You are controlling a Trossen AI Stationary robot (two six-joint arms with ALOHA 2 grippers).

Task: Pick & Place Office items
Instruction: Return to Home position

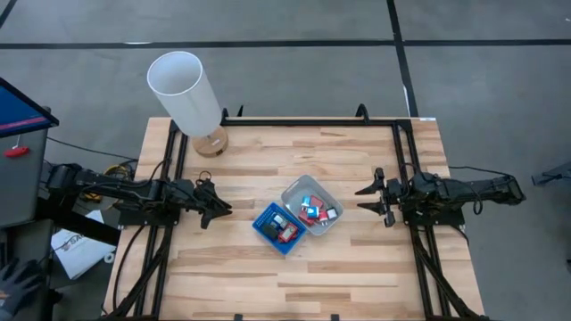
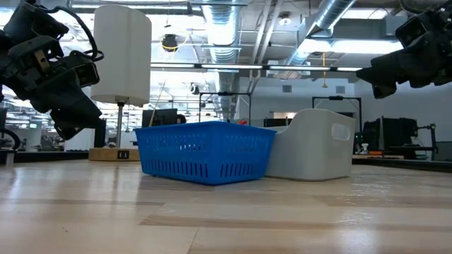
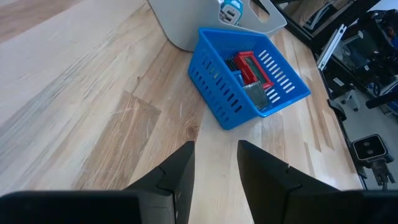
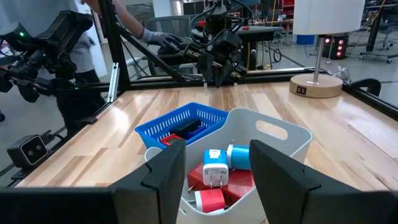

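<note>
Blue slotted plastic square tray (image 1: 260,223) is sitting mid-desk on the pale wooden plank desk (image 1: 357,276), touching the clear-grey plastic square tray (image 1: 292,193) just right of and behind it. Small blocky plastic office items (image 1: 284,229) are lying inside both trays. Tall white cylinder on a round wooden base (image 1: 183,89) is standing far-left. Left pincer (image 1: 220,214) is hanging left of the trays and right pincer (image 1: 360,199) right of them, both apart.

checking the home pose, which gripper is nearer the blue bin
Left. The left gripper hangs open a short way off the blue bin, on that arm's side. The right gripper, also open, is farther off, with the clear-grey bin lying between.
</note>
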